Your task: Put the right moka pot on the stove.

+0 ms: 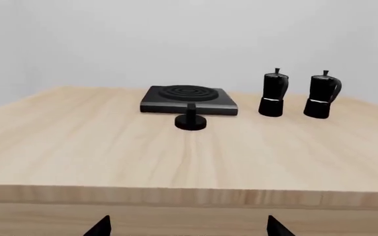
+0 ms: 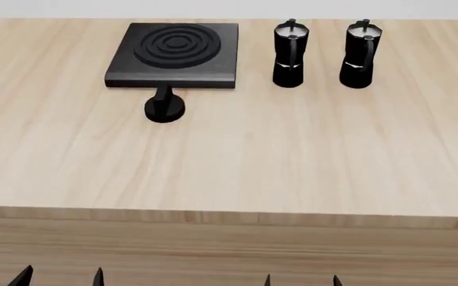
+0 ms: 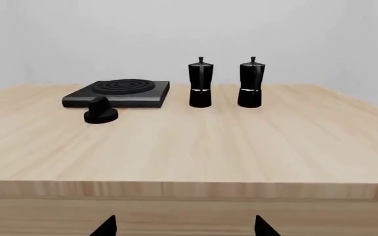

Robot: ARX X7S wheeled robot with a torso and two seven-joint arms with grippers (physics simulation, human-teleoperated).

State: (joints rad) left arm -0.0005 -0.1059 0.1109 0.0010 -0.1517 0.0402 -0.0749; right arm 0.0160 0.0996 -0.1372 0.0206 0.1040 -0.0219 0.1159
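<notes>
- Right moka pot (image 2: 359, 55) stands upright on the table (image 2: 229, 155), to the right of the stove (image 2: 173, 55) and farther from it than the left moka pot (image 2: 290, 55).
- Left moka pot stands upright between the stove and the right moka pot, apart from both.
- Right moka pot's lid carries a small knob on top; its handle curves off the side away from the stove in the left wrist view (image 1: 322, 95).
- Stove is a flat square black slab with raised rings, lying flat at the far part of the table; nothing sits on it.
- A small round black knob (image 2: 164, 108) sits just in front of the stove's near edge, on a short stem that joins the slab.
- Left hand (image 2: 60, 277) shows only two dark fingertips below the table's front edge, well apart from the stove, spread with nothing between them.
- Right hand (image 2: 302, 280) likewise shows two dark fingertips below the table's front edge, spread apart and holding nothing, far from the right moka pot.
- Both wrist views look across the table at the stove and pots, with fingertips low in each picture.
</notes>
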